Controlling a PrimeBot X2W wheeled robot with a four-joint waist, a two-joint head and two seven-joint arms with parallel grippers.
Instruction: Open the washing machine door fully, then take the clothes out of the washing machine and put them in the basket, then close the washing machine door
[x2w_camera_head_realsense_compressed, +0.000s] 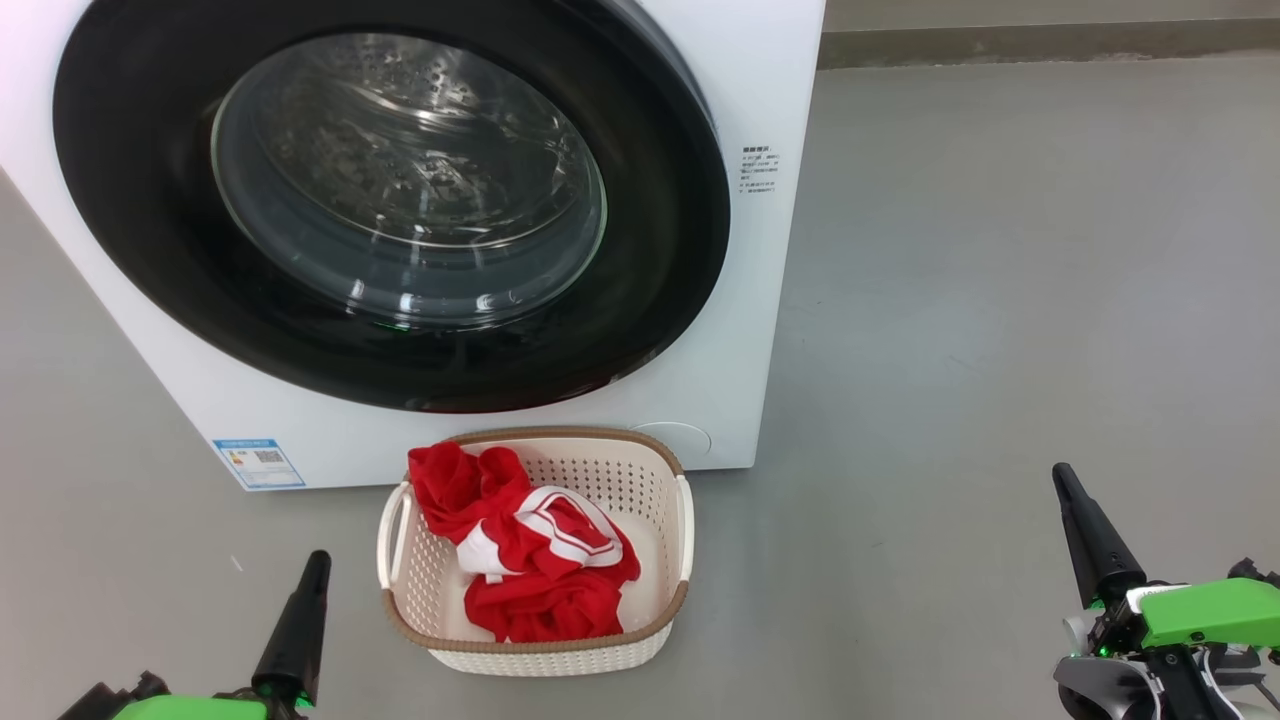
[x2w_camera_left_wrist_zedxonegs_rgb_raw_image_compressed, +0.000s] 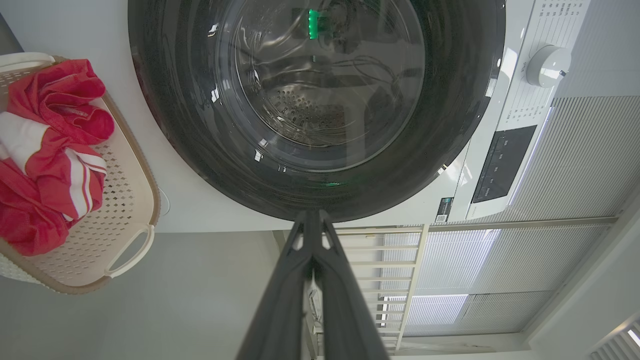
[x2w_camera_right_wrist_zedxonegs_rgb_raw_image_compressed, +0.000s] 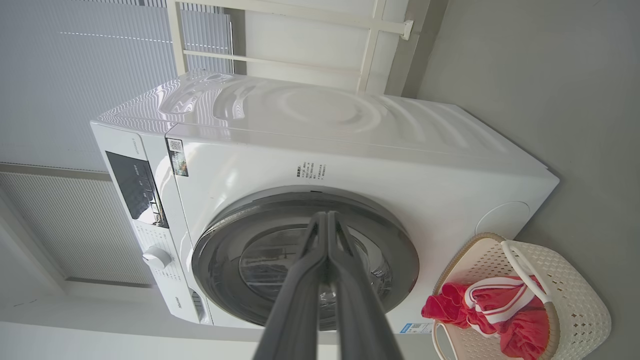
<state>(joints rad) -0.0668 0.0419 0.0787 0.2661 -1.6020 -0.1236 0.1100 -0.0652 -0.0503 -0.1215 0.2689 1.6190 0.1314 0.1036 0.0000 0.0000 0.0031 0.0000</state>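
**Q:** Where is the washing machine door?

**A:** The washing machine door (x2w_camera_head_realsense_compressed: 390, 200) sits flush against the front of the washing machine (x2w_camera_head_realsense_compressed: 765, 330), with its glossy black rim seated all the way round. Through the clear glass bowl I see the perforated steel drum.

**Q:** And the clothes?

**A:** The clothes (x2w_camera_head_realsense_compressed: 530, 560) lie heaped in the basket (x2w_camera_head_realsense_compressed: 645, 475). They are red with white stripes and bunched toward its left and near sides, so part of the right wall and floor is bare. The basket stands on the grey floor (x2w_camera_head_realsense_compressed: 950, 350) just in front of the machine. It is below the door's lower rim and to the right of the blue-white label (x2w_camera_head_realsense_compressed: 258, 463).

**Q:** How are your end effectors?

**A:** My left end effector (x2w_camera_head_realsense_compressed: 318, 562) has its two dark fingers pressed together on themselves. It is low and to the left of the basket, near its left handle but apart from it. My right end effector (x2w_camera_head_realsense_compressed: 1066, 482) also has its fingers together, gripping nothing, and is well apart from the basket over the floor on the right. In each wrist view my own fingers meet in a single point aimed toward the door.
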